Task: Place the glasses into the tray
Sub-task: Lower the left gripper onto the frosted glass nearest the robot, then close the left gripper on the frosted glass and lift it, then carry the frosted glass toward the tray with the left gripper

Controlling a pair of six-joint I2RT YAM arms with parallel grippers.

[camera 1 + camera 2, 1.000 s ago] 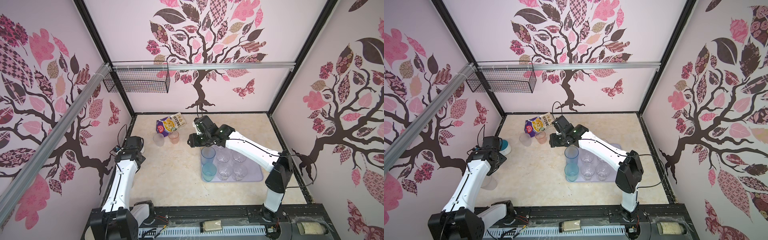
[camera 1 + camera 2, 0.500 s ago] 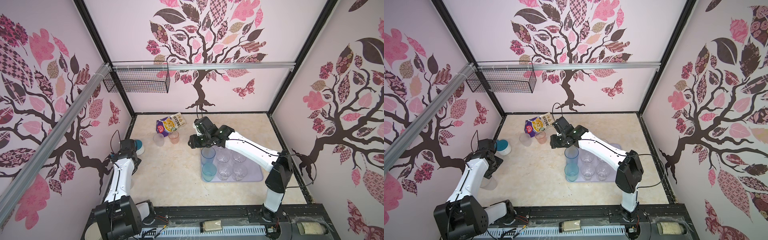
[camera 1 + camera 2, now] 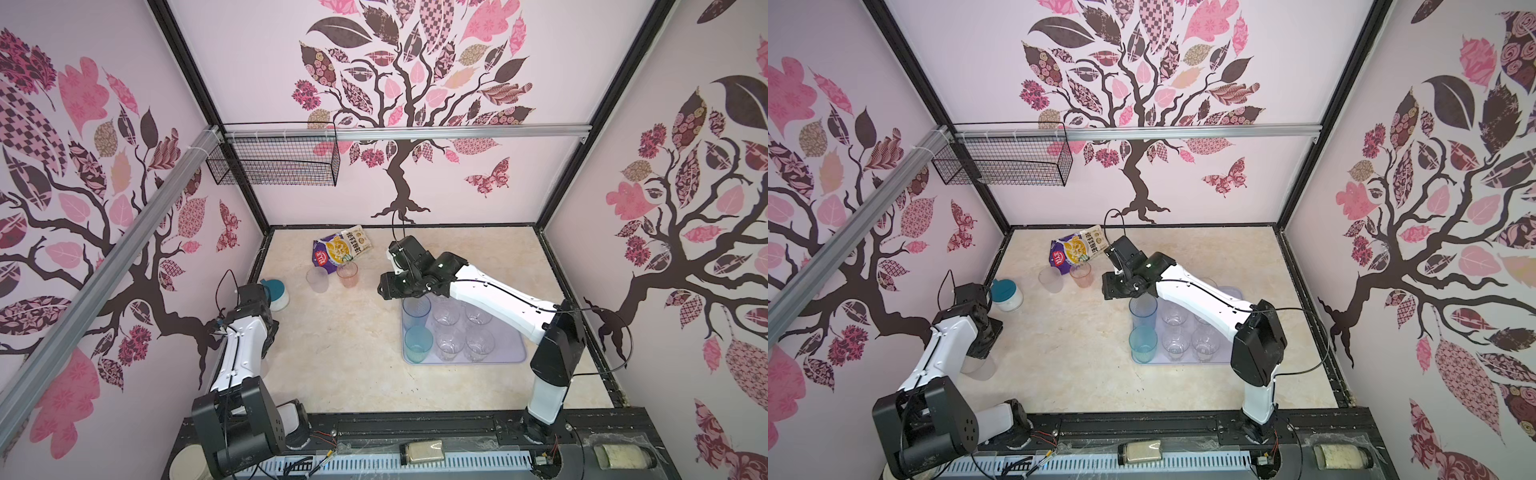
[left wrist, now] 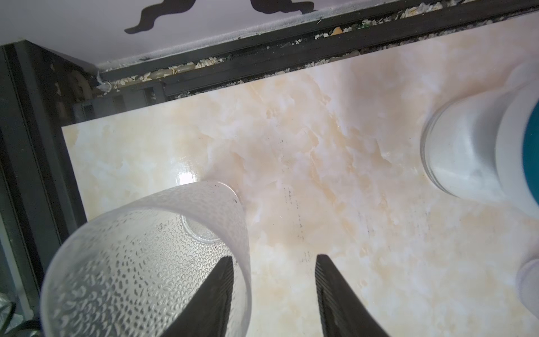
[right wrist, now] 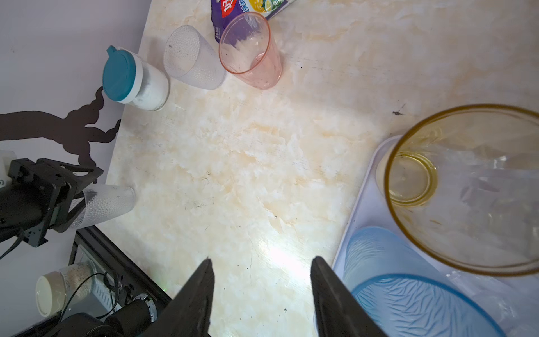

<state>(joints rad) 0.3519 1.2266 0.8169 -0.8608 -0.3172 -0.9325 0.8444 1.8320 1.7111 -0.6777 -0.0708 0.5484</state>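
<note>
The lavender tray (image 3: 507, 357) holds a tall blue glass (image 3: 416, 309), a teal glass (image 3: 417, 343) and several clear glasses (image 3: 449, 345). In the right wrist view an amber glass (image 5: 414, 181) also stands in the tray (image 5: 367, 204). A frosted clear glass (image 3: 318, 279) and a pink glass (image 3: 347, 274) stand outside it, at the back left. My left gripper (image 4: 274, 258) is open astride the wall of a dimpled clear glass (image 4: 140, 262) by the left edge, one finger inside and the other clear outside. My right gripper (image 5: 262, 259) hangs open and empty beside the tray's far left corner.
A white jar with a teal lid (image 3: 277, 293) stands near the left wall, just behind my left arm. A snack bag (image 3: 340, 249) lies behind the two loose glasses. A wire basket (image 3: 274, 166) hangs on the back wall. The table's black frame runs close to the dimpled glass (image 3: 980, 365).
My left arm has drawn back from the jar toward the front left and come down over the dimpled glass, its jaws narrowing. The right arm has barely moved.
</note>
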